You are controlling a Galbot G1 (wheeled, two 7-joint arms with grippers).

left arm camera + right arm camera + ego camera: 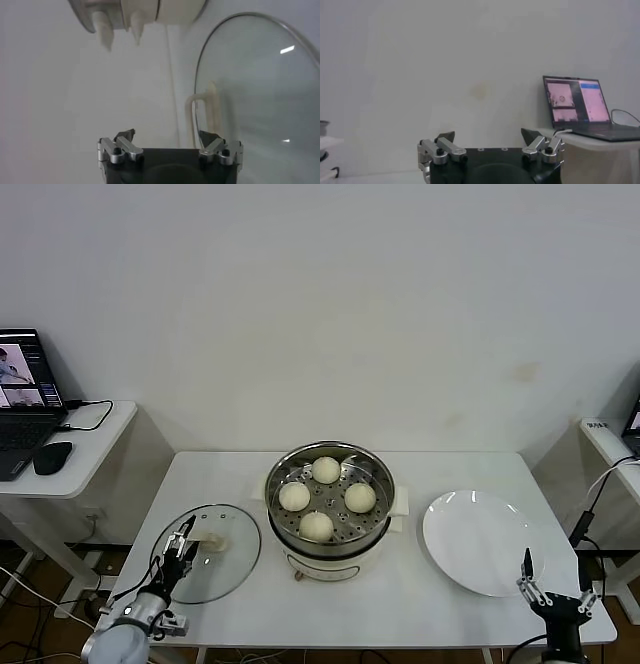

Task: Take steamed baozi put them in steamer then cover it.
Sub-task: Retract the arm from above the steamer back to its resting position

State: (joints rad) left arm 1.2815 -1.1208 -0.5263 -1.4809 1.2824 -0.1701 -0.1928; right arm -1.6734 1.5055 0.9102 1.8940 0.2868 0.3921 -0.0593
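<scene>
Nearest in the head view, the left gripper [183, 541] hangs with fingers spread over the near-left edge of the cover [207, 567], which lies flat on the table [400, 594] beside the steamer [328, 509]; four steamed baozi [317, 527] sit on the tray inside, and the right gripper [555, 584] idles, released, by the near-right corner past the white plate [485, 541]. From the left wrist, the parted fingertips [126, 135] face the cover's cream handle [202, 116]. From the right wrist, that gripper [488, 136] stands open before a wall and a laptop [580, 105].

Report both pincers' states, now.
Left pincer: open, empty, over the glass lid near its handle.
Right pincer: open, empty, at the table's front right corner beside the plate.
</scene>
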